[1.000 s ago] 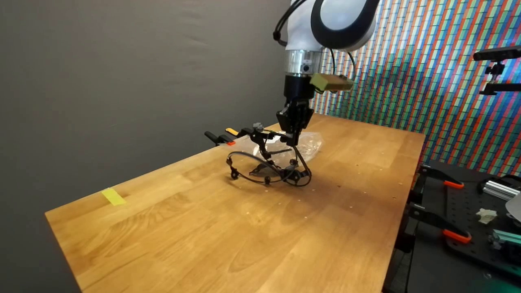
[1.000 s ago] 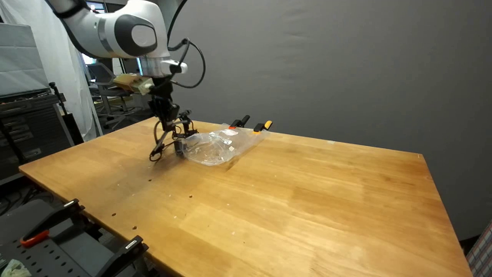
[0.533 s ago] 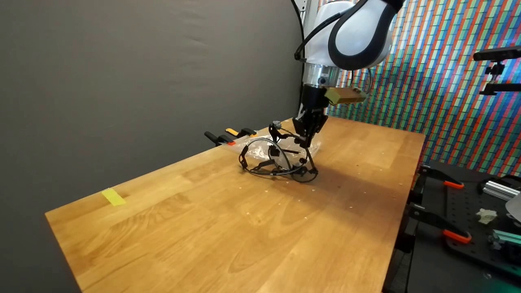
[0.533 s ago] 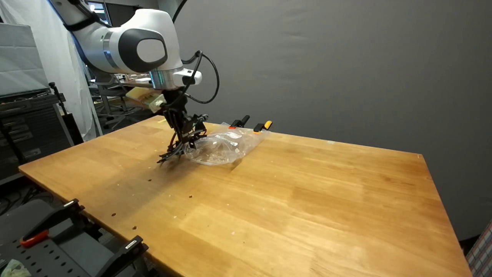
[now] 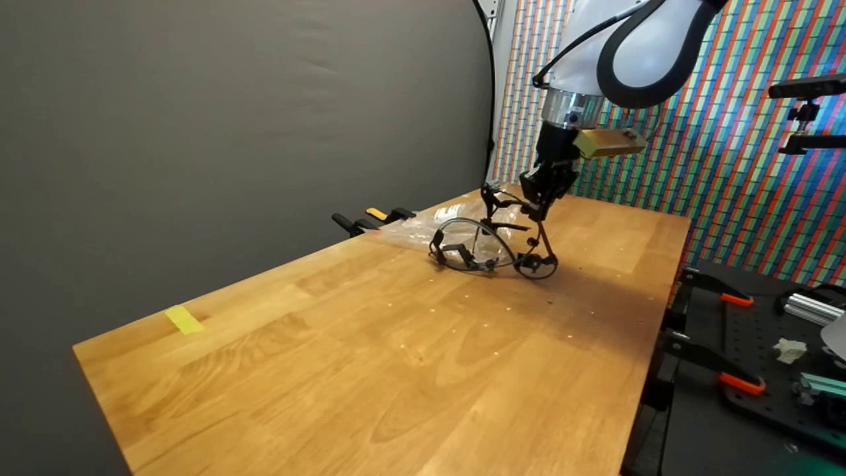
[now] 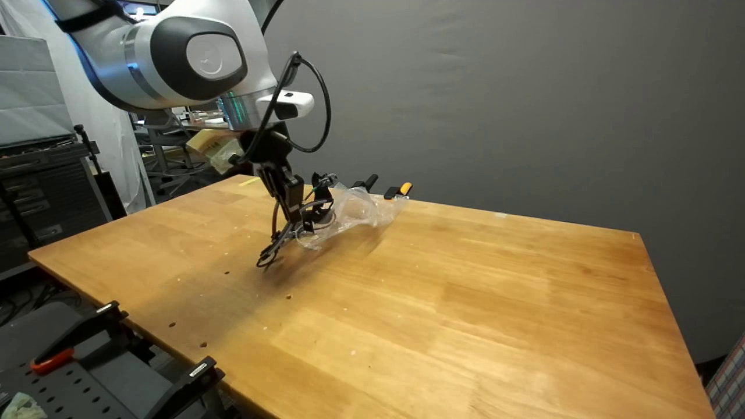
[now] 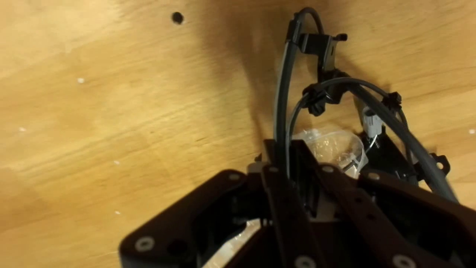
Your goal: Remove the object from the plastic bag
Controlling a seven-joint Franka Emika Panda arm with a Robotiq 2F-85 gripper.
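A black cable assembly with brackets and looping wires (image 5: pixel 529 263) hangs from my gripper (image 5: pixel 537 215), low over the wooden table. It also shows in an exterior view (image 6: pixel 322 202) and in the wrist view (image 7: pixel 388 154). The gripper also shows in an exterior view (image 6: pixel 297 218). In the wrist view my fingers (image 7: pixel 288 158) are shut around a black cable and plate. The clear plastic bag (image 5: pixel 413 231) lies crumpled behind the assembly, also in an exterior view (image 6: pixel 366 212). Its rim (image 7: pixel 336 143) is beside the fingers. I cannot tell whether any part is still inside it.
Two clamps (image 6: pixel 364 184) (image 6: pixel 398 191) pin the bag's far end to the table edge. More clamps (image 5: pixel 717 291) with orange grips hold a black board beside the table (image 5: pixel 317 370). Yellow tape (image 5: pixel 185 320) marks the edge. A dark wall (image 5: pixel 238 132) stands behind.
My gripper and the assembly have moved rightward in both exterior views. The bag, flatter before, is now bunched up and partly lifted near the assembly. The gripper has stayed shut.
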